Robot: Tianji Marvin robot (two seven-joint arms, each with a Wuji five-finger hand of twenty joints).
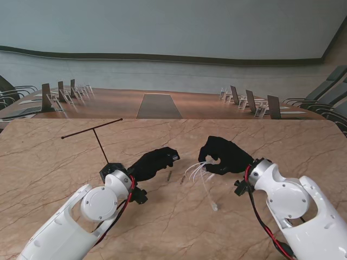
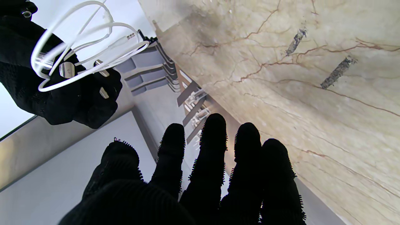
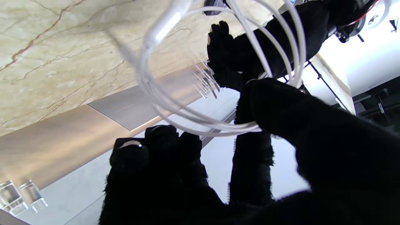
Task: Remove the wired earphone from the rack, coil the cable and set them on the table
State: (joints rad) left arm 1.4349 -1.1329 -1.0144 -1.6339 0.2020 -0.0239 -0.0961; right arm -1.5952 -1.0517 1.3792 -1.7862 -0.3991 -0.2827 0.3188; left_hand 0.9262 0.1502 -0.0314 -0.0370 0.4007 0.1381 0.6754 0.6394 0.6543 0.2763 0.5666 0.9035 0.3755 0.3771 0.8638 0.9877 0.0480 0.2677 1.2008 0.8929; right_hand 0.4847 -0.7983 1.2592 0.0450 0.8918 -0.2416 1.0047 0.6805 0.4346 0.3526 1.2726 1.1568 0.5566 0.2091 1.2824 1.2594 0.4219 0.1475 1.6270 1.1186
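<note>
Rack [image 1: 95,138] at 10 o'clock on tabletop [image 1: 49,162], bare. Left hand [image 1: 153,161] empty, fingers straight, slightly spread. Earphone [image 1: 198,171] sits at its 3 o'clock, coiled, pinched in right hand [image 1: 225,155], 1 strand hanging toward me. Right hand is the nearer; loops look clear of the tabletop, so lowering them remains.
</note>
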